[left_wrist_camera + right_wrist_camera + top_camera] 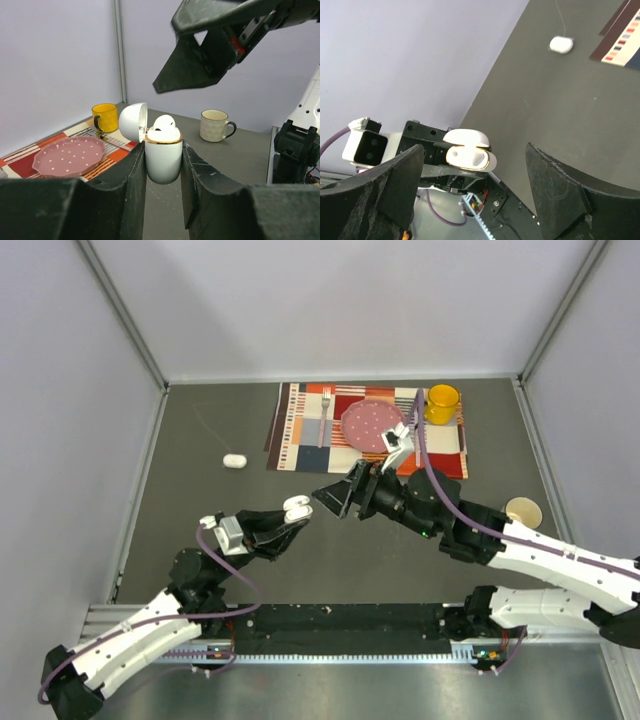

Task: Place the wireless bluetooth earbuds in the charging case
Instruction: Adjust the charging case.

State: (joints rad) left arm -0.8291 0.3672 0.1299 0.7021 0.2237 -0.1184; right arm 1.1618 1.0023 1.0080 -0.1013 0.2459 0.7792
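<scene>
1. Toward the left of the worktop [190, 500], well apart from both arms, a small white pebble-like object [233, 460] lies alone; whether it is a case or a bud cannot be told.
2. The left gripper [288, 523] is held above the near middle of the worktop. Its fingers [131, 190] are clamped on the lower body of the charging case [163, 165]. The case stands upright, with its lid [133, 121] swung open to the far-left side.
3. The wireless bluetooth earbuds [164, 127] sit in the mouth of the case and stand proud of its rim. They are judged not yet pressed fully home.
4. The right gripper [335, 496] hangs just right of and above the case, its fingers [560, 195] spread wide with nothing gripped.
   - In its wrist view the case is framed between the two fingers.
   - The buds therefore lie straight ahead of the fingertips, which point across the case's upright long axis.
   - The right arm is the free one and is judged the better placed for pressing.
5. The open lid, just beside the buds, is judged the only thing that a descending finger could catch.
6. Farther right, at the far edge, a placemat [295, 435] carries a fork [325, 415], a pink plate [368, 423] and a yellow mug [442, 403]. A beige mug [523, 510] stands near the right edge. All are well apart from the case.
</scene>
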